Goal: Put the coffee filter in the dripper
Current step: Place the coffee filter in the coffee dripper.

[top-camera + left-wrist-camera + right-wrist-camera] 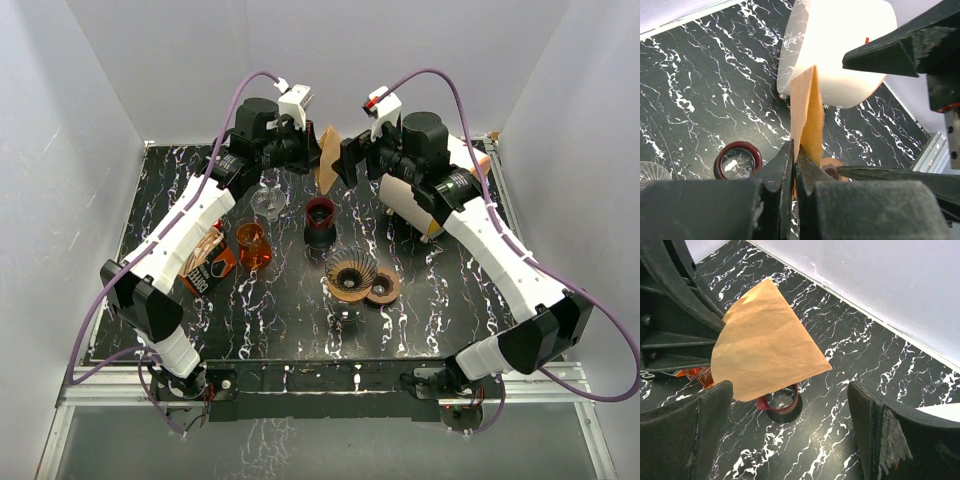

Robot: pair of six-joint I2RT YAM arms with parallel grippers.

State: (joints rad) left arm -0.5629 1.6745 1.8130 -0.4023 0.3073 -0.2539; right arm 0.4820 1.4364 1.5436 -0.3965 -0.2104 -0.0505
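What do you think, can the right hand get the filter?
Probably yes. The right hand is open, and the filter, pinched by the left hand, is right in front of it with nothing between.

Open tabletop (300,325) before the dripper (352,272); red cup (320,218) close behind, amber glass (252,244) leftward.

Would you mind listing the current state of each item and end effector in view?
coffee filter: folded flat, held in the air
left end effector: shut on the coffee filter
right end effector: open, holding nothing
dripper: upright, no filter inside
red-rimmed cup: upright
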